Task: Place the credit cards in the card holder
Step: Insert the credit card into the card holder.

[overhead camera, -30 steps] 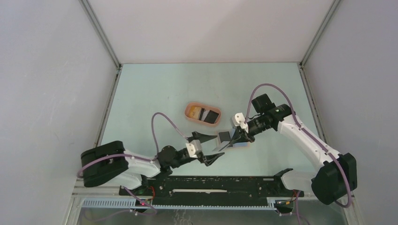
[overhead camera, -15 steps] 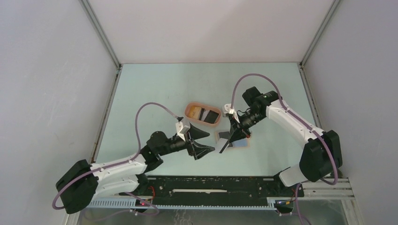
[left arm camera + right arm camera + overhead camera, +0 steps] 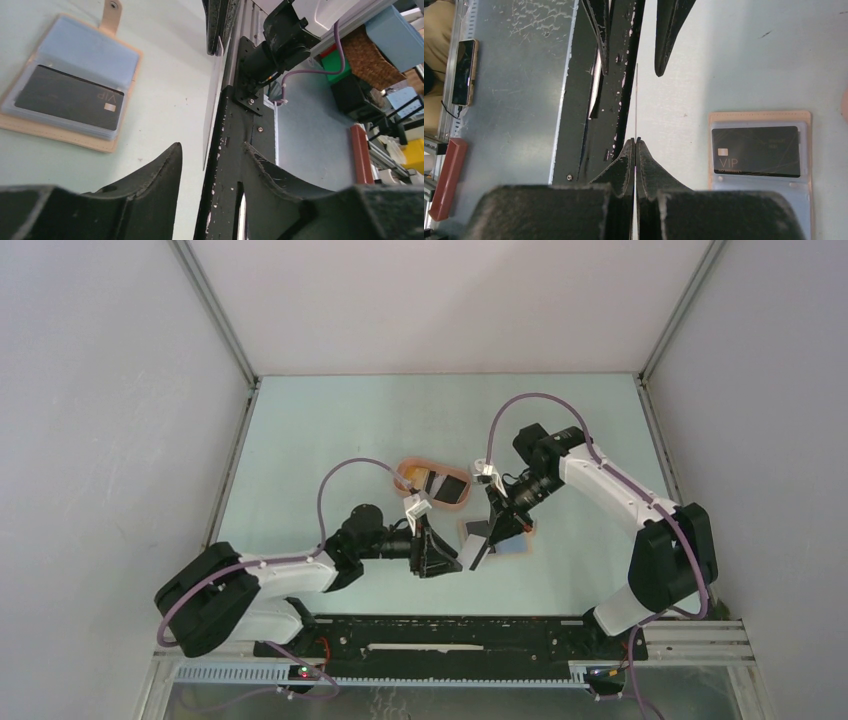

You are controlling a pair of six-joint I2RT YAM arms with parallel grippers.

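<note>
1. My right gripper (image 3: 636, 143) pinched a pale card (image 3: 636, 100) edge-on, long axis aimed at my left gripper (image 3: 211, 150).
2. That left gripper was spread; the card's free end sat between its fingers, not touching.
3. The card holder (image 3: 87, 50) lay open on the tabletop beside them.

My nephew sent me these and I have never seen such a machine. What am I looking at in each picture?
Two robot arms are bolted at the near edge of a table. The wide picture looks down from above; the other two come from a camera on each wrist, so the dark prongs there are that arm's own fingers. The right gripper is shut on a thin pale card, seen edge-on. The left gripper is open, facing that card. On it lie an open card holder with a black card in it and an orange tray holding more cards.
</note>
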